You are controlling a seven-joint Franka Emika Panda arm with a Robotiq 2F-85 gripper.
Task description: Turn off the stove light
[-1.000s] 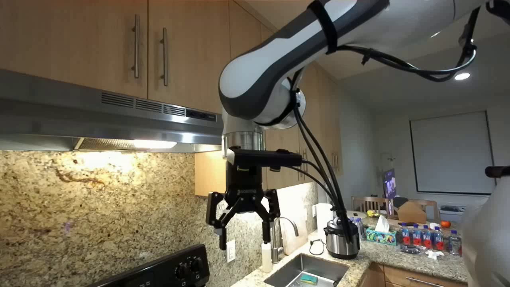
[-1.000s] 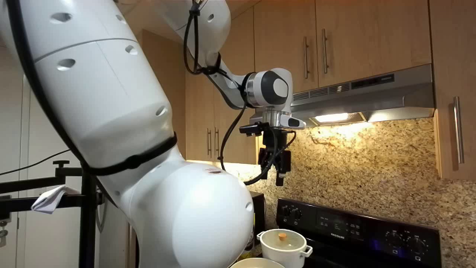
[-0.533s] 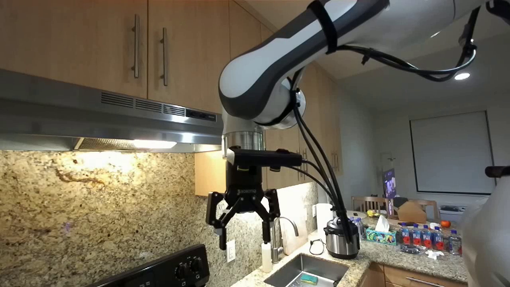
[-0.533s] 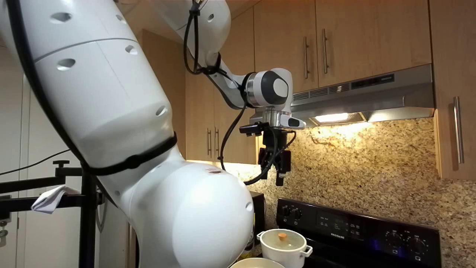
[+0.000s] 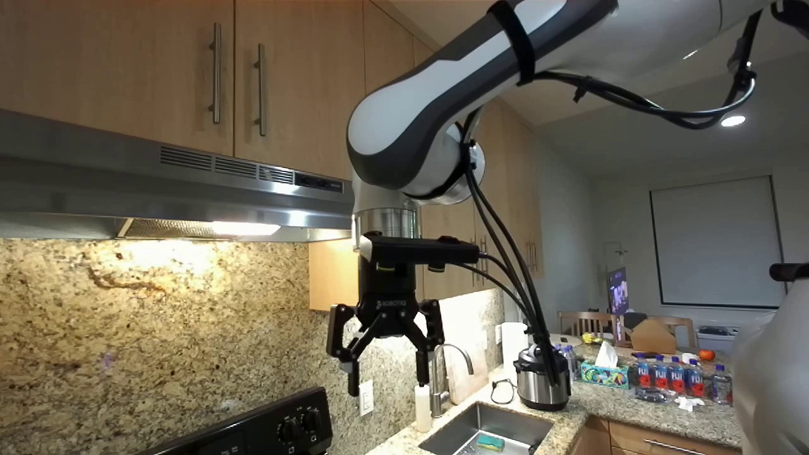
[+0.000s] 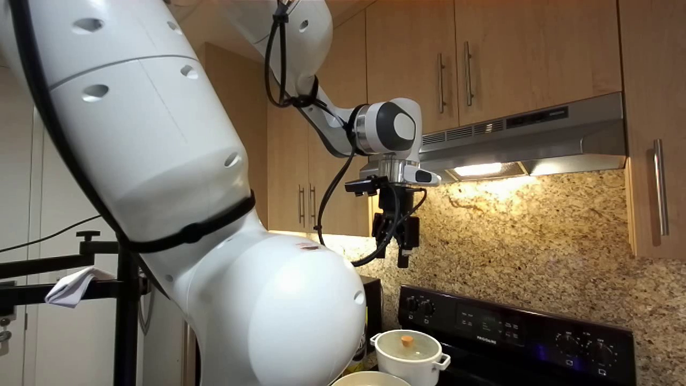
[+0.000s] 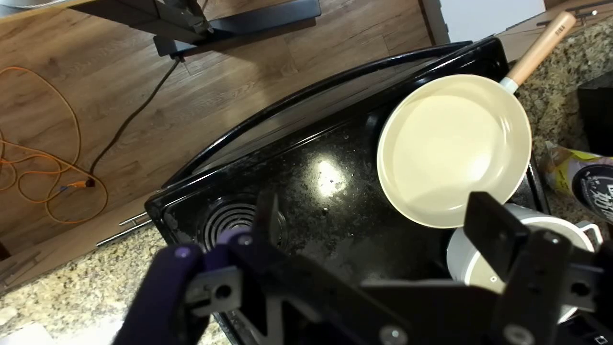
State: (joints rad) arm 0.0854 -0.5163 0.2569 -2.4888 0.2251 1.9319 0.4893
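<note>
White and glowing, the flat rectangular stove light (image 5: 246, 229) is lit in both exterior views. It sits in the underside of a brushed stainless-steel range hood (image 5: 177, 189), beside a fine metal mesh filter (image 5: 167, 229), and throws a yellow glare onto a polished stone backsplash (image 5: 126, 328) mottled in tan, gold and brown. Narrow slotted vents (image 5: 236, 167) and a small black control panel (image 6: 537, 116) run along the hood's front; the lettering there is too small to read. Above hang pale-grained wooden cabinets (image 5: 126, 63) with straight steel bar handles (image 5: 261, 88). Black and angular, the two-fingered gripper (image 5: 388, 379) points straight down, lower than the hood and apart from it, released, with its fingers (image 5: 423, 370) spread wide; pale letters on its body spell ROBOTIQ. Under it the wrist view shows a glossy black stove (image 7: 345, 230) with a spiral metal burner (image 7: 227, 211). On the stove rest a shallow round cream frying pan (image 7: 445, 139) with a tan wooden handle (image 7: 536, 55), whose stamp seems to read FIKA, though small and slanted, and a white two-handled pot (image 6: 407, 370) with a glass lid (image 6: 388, 348) and an orange-brown wooden knob (image 6: 407, 341). The stove's black back panel (image 6: 530, 327) carries round knobs (image 6: 601, 354) and the name FRIGIDAIRE. On the far speckled stone counter (image 5: 619, 404) stands a row of clear plastic bottles (image 5: 676, 377) with blue caps and labels reading FIJI
</note>
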